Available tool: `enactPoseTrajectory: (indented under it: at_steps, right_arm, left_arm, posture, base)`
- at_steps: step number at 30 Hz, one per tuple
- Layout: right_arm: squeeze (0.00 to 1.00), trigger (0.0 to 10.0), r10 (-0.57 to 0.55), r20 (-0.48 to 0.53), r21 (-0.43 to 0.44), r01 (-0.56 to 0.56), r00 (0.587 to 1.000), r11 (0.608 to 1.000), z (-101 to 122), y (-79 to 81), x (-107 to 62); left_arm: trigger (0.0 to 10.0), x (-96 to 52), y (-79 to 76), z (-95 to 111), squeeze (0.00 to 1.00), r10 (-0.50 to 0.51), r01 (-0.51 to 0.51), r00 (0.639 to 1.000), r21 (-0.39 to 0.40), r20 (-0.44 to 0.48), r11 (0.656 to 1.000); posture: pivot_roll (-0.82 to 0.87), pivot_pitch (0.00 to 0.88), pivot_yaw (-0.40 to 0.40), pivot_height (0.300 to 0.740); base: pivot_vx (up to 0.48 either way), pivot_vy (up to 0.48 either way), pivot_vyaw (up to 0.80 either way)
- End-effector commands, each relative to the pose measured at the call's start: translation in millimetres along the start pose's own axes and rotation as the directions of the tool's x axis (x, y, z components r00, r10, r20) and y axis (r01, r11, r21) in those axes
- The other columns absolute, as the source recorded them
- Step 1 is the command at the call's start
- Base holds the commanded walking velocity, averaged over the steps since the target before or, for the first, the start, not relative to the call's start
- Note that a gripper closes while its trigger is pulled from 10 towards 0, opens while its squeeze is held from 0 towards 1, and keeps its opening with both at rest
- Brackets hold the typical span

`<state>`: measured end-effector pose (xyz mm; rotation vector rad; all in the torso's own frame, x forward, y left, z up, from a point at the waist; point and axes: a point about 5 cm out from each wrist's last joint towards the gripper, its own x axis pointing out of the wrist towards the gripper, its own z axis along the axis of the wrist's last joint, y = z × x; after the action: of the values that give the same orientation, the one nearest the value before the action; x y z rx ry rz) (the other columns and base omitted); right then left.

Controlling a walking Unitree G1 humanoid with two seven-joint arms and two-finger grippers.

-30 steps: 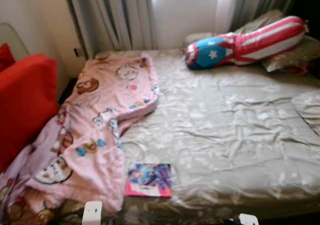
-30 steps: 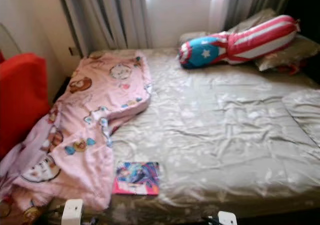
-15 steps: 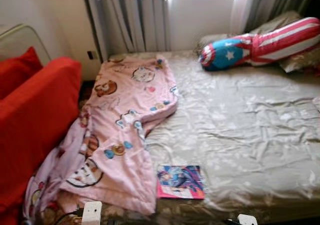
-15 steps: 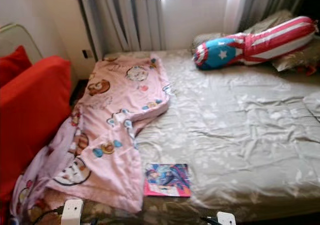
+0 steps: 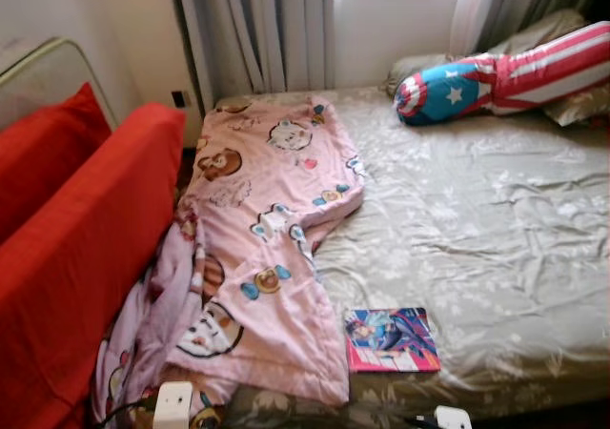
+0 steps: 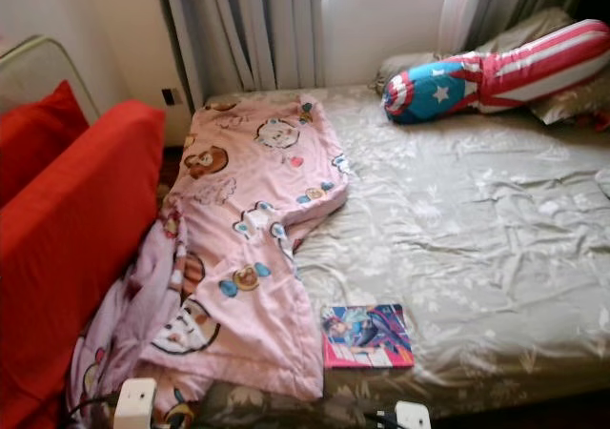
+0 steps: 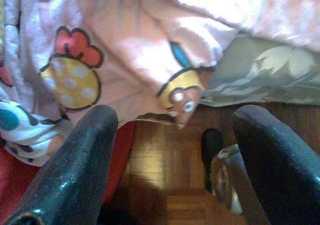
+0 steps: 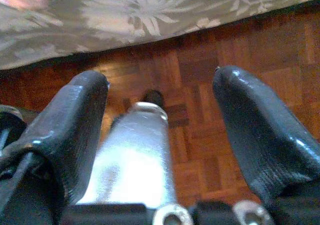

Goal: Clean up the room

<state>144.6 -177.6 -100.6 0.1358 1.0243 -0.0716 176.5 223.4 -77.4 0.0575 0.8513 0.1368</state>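
A pink cartoon-print blanket (image 5: 262,248) lies rumpled along the left side of the bed (image 5: 486,229) and spills over its near corner. A colourful book (image 5: 391,338) rests flat near the bed's front edge, just right of the blanket. A red, white and blue star bolster (image 5: 505,71) sits at the far right by grey pillows. My left gripper (image 7: 172,155) hangs open below the blanket's hem, above wooden floor. My right gripper (image 8: 160,135) hangs open over parquet, beside the bedsheet's edge.
A red sofa (image 5: 67,248) with a red cushion stands close against the bed's left side. Grey curtains (image 5: 257,29) and a window wall close the far end. Wooden parquet (image 8: 195,60) runs under the bed's front edge.
The whole picture has shifted right, so the camera has turned or stepped left: more red sofa shows, and the bolster sits nearer the right edge. Nothing on the bed has moved.
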Motion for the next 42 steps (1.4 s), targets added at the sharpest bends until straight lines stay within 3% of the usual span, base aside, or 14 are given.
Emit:
enactPoseTrajectory:
  at_steps: [1, 7, 14, 19, 22, 24, 31, 32, 33, 42]
  right_arm:
    - [0.0, 10.0, -0.024, 0.005, -0.004, 0.024, 1.0, 1.0, -0.8, -13.3, -2.3]
    - [0.0, 10.0, -0.035, 0.003, -0.005, 0.035, 0.999, 0.999, -1.6, -25.6, -4.7]
    - [0.0, 10.0, -0.005, -0.002, -0.011, 0.005, 1.0, 1.0, -3.7, 4.8, -0.3]
    - [0.0, 10.0, -0.002, -0.001, -0.013, 0.002, 1.0, 1.0, -2.0, 8.8, 0.6]
    - [0.0, 10.0, -0.012, 0.002, -0.011, 0.012, 1.0, 1.0, 0.1, 0.4, 0.1]
    - [0.0, 10.0, -0.032, 0.007, -0.007, 0.032, 0.999, 0.999, 2.1, -19.7, -2.8]
    - [0.0, 10.0, -0.041, 0.01, -0.005, 0.041, 0.999, 0.999, 1.4, -28.1, -4.6]
    - [0.0, 10.0, -0.037, 0.009, -0.006, 0.037, 0.999, 0.999, 0.7, -25.2, -4.2]
    - [0.0, 10.0, -0.02, 0.01, -0.013, 0.02, 1.0, 1.0, -0.6, -10.2, -1.9]
    - [0.0, 10.0, 0.012, 0.03, -0.035, -0.011, 0.999, 0.999, 5.2, 20.5, 2.7]
  left_arm:
    - [10.0, -0.3, -3.3, -2.1, 0.0, -0.005, 0.005, 1.0, 0.013, -0.008, 1.0]
    - [10.0, -0.1, -4.4, -1.4, 0.0, -0.008, 0.008, 1.0, 0.014, -0.004, 1.0]
    - [10.0, 0.3, -5.2, 0.1, 0.0, 0.001, -0.001, 1.0, 0.002, 0.002, 1.0]
    - [10.0, 0.3, -5.5, 0.4, 0.0, 0.0, 0.0, 1.0, 0.001, 0.005, 1.0]
    - [10.0, 0.2, -5.8, 0.3, 0.0, 0.0, 0.0, 1.0, -0.001, 0.006, 1.0]
    - [10.0, 0.4, -6.1, 1.1, 0.0, 0.0, 0.0, 1.0, -0.004, 0.01, 1.0]
    - [10.0, 1.0, -6.1, 4.5, 0.0, -0.002, 0.002, 1.0, -0.017, 0.027, 1.0]
    - [10.0, 1.1, -6.2, 4.7, 0.0, -0.002, 0.003, 1.0, -0.017, 0.028, 1.0]
    - [10.0, 1.2, -6.3, 5.0, 0.0, -0.003, 0.004, 1.0, -0.019, 0.027, 1.0]
    - [10.0, 1.1, -7.5, 4.4, 0.0, -0.007, 0.007, 1.0, -0.024, 0.024, 1.0]
  posture:
    - [0.03, 0.0, -0.003, 0.74]
    - [0.03, 0.0, -0.003, 0.74]
    - [0.03, 0.0, -0.007, 0.74]
    - [0.03, 0.0, -0.009, 0.74]
    - [0.03, 0.0, -0.009, 0.74]
    - [0.03, 0.0, -0.009, 0.74]
    - [0.03, 0.0, -0.009, 0.74]
    - [0.03, 0.0, -0.009, 0.74]
    - [0.03, 0.0, -0.009, 0.74]
    - [0.03, 0.0, -0.01, 0.74]
  base:
    - [0.0, -0.48, 0.0]
    - [0.0, -0.48, 0.0]
    - [0.0, -0.274, 0.0]
    - [0.0, 0.0, 0.0]
    - [0.0, 0.0, 0.0]
    - [0.0, 0.0, 0.0]
    - [0.0, 0.0, 0.0]
    - [0.0, 0.0, 0.0]
    - [0.0, 0.0, 0.0]
    - [0.0, 0.0, 0.44]
